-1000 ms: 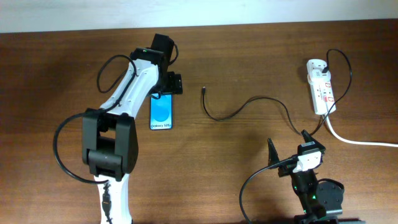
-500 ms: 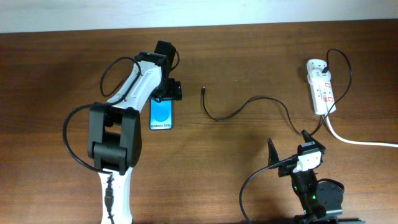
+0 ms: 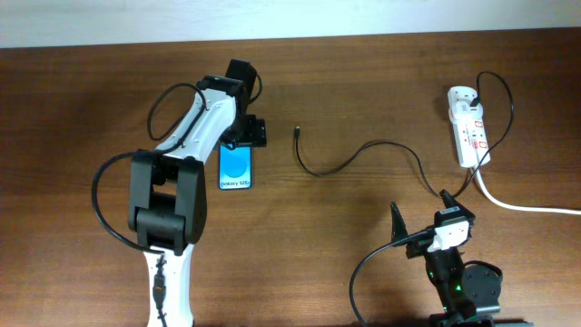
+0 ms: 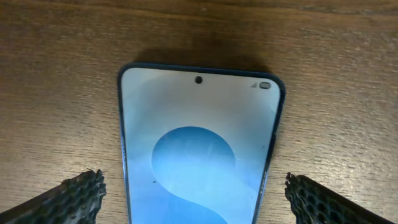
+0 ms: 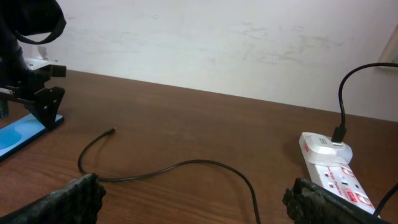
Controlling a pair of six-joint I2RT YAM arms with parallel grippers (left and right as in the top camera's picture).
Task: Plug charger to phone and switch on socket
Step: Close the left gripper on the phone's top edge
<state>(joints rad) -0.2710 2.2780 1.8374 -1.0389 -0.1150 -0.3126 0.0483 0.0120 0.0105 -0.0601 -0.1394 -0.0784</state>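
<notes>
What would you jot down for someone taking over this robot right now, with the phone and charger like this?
Left gripper: open, over the phone's top end, holding nothing.
Right gripper: open, empty, near the table's front edge.
Charger: free tip lies on the table between phone and socket, unplugged; other end sits in the socket.
Done: nothing visible yet.
Left: plug tip into phone, switch socket on.

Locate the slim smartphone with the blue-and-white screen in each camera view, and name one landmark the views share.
Overhead: the slim smartphone with the blue-and-white screen lies left of centre on the table.
Left wrist: it fills the centre, screen up.
Right wrist: only a blue corner shows at the far left edge.
Shared landmark: the open left pincer, one finger either side of it.
</notes>
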